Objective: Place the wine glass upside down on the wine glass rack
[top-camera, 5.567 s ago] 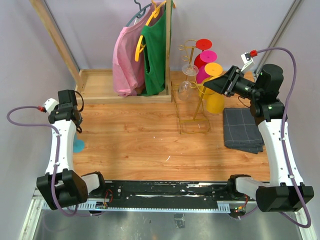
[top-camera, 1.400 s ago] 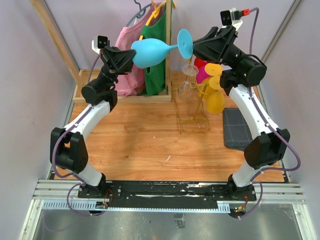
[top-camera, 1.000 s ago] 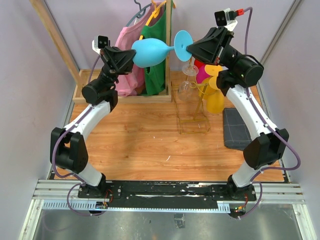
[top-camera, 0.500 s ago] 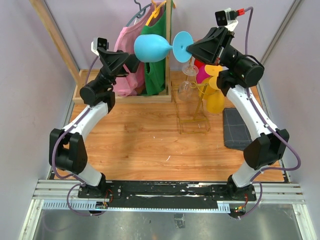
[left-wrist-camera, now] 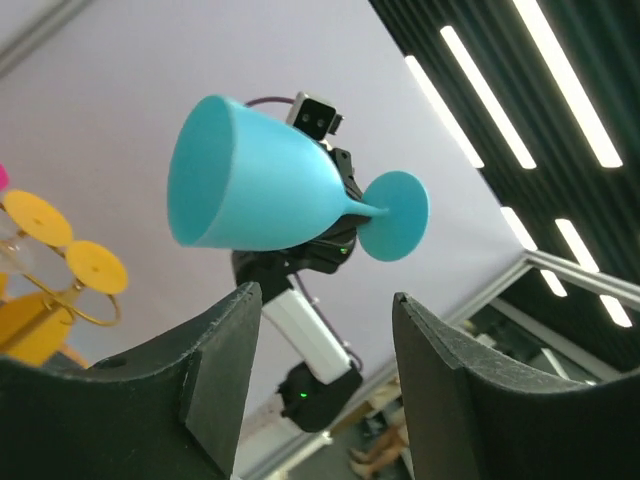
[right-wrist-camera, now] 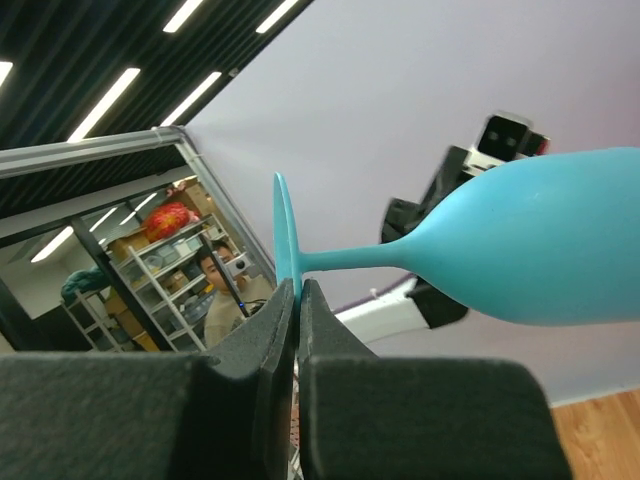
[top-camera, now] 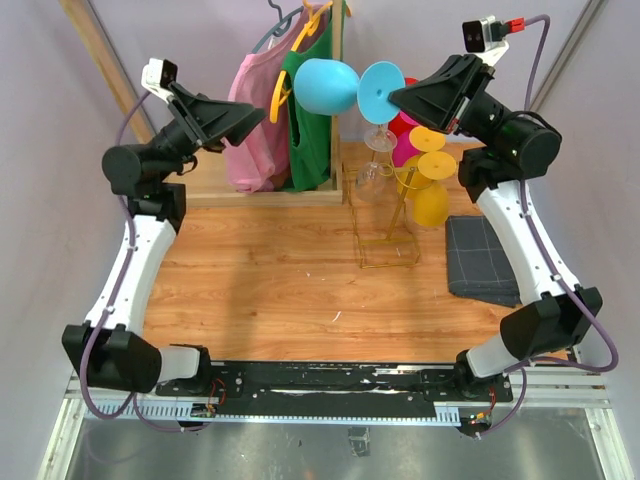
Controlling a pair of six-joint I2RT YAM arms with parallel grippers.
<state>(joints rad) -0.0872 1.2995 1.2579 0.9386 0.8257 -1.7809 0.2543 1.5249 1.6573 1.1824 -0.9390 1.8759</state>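
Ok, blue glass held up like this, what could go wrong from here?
The right jaws pinch only the thin foot of the wine glass, bowl sticking out sideways, left jaws open and clear of it: it may pivot or slip.
The wine glass rack already carries coloured glasses and a clear glass: bringing this one in could knock them or tip the thin wire stand.

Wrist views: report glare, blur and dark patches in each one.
Left wrist: the ceiling light strips glare white; the turquoise wine glass is sharp; the open left gripper is dark and underexposed. Right wrist: the right gripper, shut on the glass's foot, is a soft black mass up close; the bowl is crisp, the shelves behind dim.
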